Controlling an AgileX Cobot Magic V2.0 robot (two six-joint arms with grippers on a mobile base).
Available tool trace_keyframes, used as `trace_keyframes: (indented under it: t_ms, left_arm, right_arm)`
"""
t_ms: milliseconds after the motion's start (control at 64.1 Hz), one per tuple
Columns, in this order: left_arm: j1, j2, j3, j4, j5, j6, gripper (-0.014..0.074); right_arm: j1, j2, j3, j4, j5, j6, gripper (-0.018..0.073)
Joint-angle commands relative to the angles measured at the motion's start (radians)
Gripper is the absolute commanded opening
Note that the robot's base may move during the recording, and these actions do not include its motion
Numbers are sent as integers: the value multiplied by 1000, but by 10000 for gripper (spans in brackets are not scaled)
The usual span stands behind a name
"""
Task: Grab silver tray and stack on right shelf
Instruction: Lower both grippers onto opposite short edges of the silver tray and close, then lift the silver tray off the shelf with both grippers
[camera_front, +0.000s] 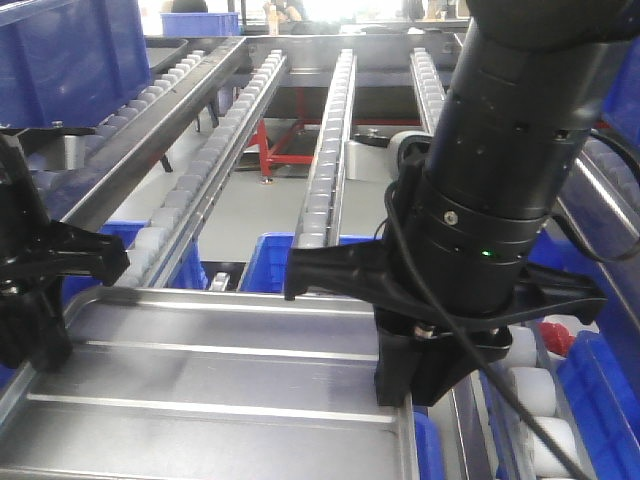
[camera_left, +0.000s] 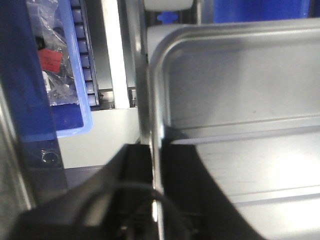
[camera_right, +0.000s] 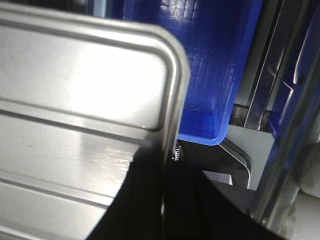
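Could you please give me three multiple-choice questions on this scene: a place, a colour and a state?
1. Where does the right gripper hold the silver tray? A its right rim; B its base centre; C its far rim.
2. What colour is the bin below the tray? A red; B blue; C green.
3. The left gripper is: A open, clear of the tray; B shut on its rim; C holding a bag.
Answers: 1 A, the right rim sits in its grip; 2 B, the right wrist view shows blue plastic; 3 B, it pinches the left rim.
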Motion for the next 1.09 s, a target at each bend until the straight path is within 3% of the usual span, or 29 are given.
trace_keyframes:
  t_ms: [0,421,702,952,1077]
  left_arm:
    - [-6,-28,-26,4,-19,-8,-97]
    - [-8,-89,-30,1,8,-33,-96]
    - [-10,-289,-150,-1,90,-33,-96]
    - [-81,-386,-318,18,203,-85,-96]
    - [-159,-384,-342,52,245,-115,-96]
  right_arm:
    - [-4,-28,-19,-22,0,-10,62]
    - [-6,-119,-19,-55,22,-10,62]
    - [-6,-279,-97,-192,160,-3,62]
    - [-6,-415,-124,-227,222,5,62]
    - [-6,-487,-124,-239,285,5,62]
